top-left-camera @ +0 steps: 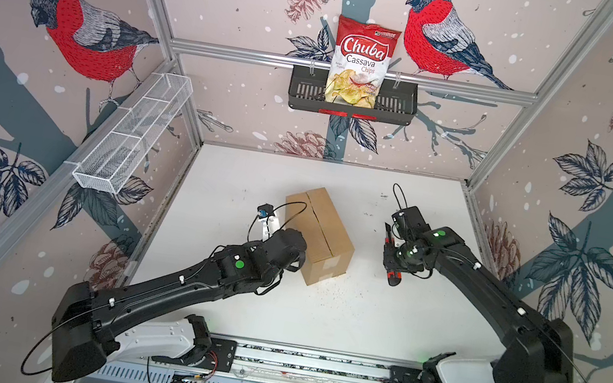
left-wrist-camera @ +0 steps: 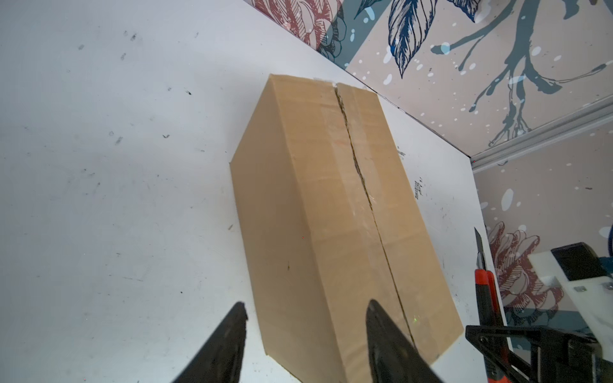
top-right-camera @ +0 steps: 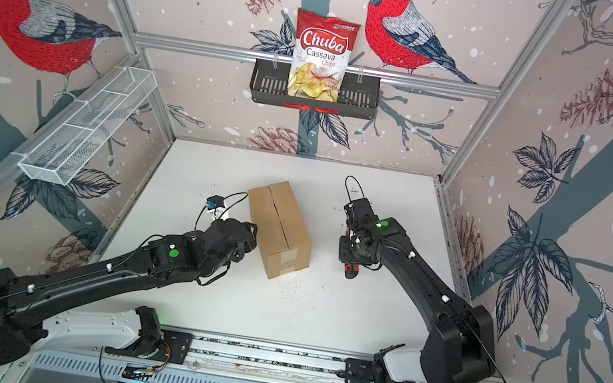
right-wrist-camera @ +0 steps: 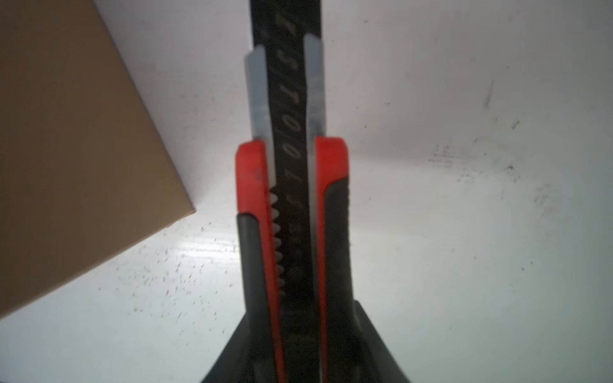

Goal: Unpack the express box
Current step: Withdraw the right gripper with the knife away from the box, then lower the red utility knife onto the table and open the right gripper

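- Noted at mid-counter (top-left-camera: 358, 327): express box (top-left-camera: 318, 236), lying flat with flaps shut on top, long axis slanting from far-left to near-right in both top views.
- Seen along that axis in the left wrist view: centre seam (left-wrist-camera: 362, 185), dark and ragged, seemingly slit through the tape. Judged ready for prying.
- Found in the air above the box's left long side, toward its near end: left pincer (left-wrist-camera: 306, 318), jaws parted, nothing between them. One fingertip (left-wrist-camera: 384, 335) over the box top, its mate over bare counter beside the box wall.
- Found off the box's right long side, across a clear strip of counter: right pincer (right-wrist-camera: 300, 338), clenched on a utility knife (right-wrist-camera: 292, 199), blade out, roughly parallel to the box's long axis.
- Judged nearer for the flaps: left arm, with the box directly ahead of its fingertips and the seam just past the inner one.
- Risk: thin flap edge, little for a fingertip to catch.
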Robot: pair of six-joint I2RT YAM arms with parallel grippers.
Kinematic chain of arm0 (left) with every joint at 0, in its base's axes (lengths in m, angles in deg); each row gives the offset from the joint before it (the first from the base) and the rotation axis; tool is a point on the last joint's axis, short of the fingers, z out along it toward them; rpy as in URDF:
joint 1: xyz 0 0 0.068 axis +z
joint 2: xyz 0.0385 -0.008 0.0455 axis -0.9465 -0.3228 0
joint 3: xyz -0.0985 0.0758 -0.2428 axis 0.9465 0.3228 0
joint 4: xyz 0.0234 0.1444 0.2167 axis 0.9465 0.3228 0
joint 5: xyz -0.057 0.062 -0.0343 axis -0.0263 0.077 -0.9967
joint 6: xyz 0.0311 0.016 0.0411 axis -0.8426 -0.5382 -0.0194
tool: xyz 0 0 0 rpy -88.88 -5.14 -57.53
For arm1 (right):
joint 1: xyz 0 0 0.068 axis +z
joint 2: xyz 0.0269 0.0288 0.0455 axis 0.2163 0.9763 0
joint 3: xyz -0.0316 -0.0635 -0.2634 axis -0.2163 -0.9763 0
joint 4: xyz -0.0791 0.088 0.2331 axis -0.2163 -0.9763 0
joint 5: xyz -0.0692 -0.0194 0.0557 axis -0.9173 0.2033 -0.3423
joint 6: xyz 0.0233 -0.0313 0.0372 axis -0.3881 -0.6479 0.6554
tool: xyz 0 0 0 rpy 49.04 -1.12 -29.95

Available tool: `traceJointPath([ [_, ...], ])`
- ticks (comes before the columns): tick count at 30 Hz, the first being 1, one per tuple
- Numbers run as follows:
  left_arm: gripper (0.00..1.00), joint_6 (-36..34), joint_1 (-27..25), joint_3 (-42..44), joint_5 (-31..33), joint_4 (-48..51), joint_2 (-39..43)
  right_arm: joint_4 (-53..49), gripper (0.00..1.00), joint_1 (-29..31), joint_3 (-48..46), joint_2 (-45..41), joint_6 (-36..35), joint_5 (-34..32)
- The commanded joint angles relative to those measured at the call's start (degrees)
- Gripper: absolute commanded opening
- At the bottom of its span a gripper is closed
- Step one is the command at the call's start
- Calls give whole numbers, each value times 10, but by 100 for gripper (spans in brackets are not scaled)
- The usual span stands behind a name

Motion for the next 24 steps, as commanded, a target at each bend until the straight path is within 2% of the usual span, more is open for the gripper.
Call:
traceJointPath([
  [1,60,-40,23,-14,-23,-6,-5,69,6,-27,-7,25,-36,32],
  [9,68,-71,70,-27,-69,-14,-28,147,6,-72,-6,121,-54,61],
  [24,70,-65,89,-23,-82,0,-37,184,9,-79,34,238,-76,67],
])
